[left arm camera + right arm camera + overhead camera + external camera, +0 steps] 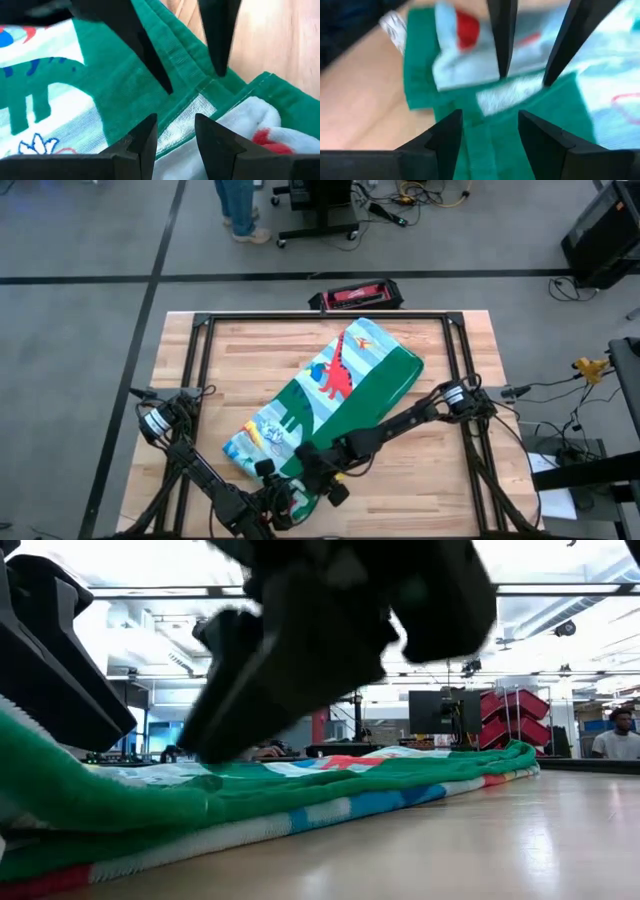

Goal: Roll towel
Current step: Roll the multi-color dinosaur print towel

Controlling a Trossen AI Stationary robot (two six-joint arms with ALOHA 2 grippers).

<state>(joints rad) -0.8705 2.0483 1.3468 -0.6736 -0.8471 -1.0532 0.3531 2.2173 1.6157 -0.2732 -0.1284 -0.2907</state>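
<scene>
The towel (340, 395), folded into a long strip with a green border and dinosaur print, lies slantwise on the table from the near left to the far right. Both grippers meet at its near end. My left gripper (175, 122) reaches in from the near left. My right gripper (487, 117) comes from the right and faces it. Each has its fingertips just above the cloth with a narrow gap between them. At that end the border is turned up and shows its white underside (185, 112). In the low view the towel (330, 790) is a low green mound under the dark grippers. My left gripper is part open over the turned-up edge at the towel's near end, at the white underside beside the green border (181, 120). The fingers slant down from the near left. The cloth stays on the table. My right gripper is part open above a ridge of the green border (485, 137), close to the left gripper's spot. It slants down from the table's right side. The towel lies slack on the table beneath it.
A red and black box (355, 295) sits just past the table's far edge. Black frame rails (320, 318) ring the tabletop. Bare wood (440, 480) lies right of the towel. A person's legs (240, 210) stand on the floor beyond; another person (615, 735) shows in the room.
</scene>
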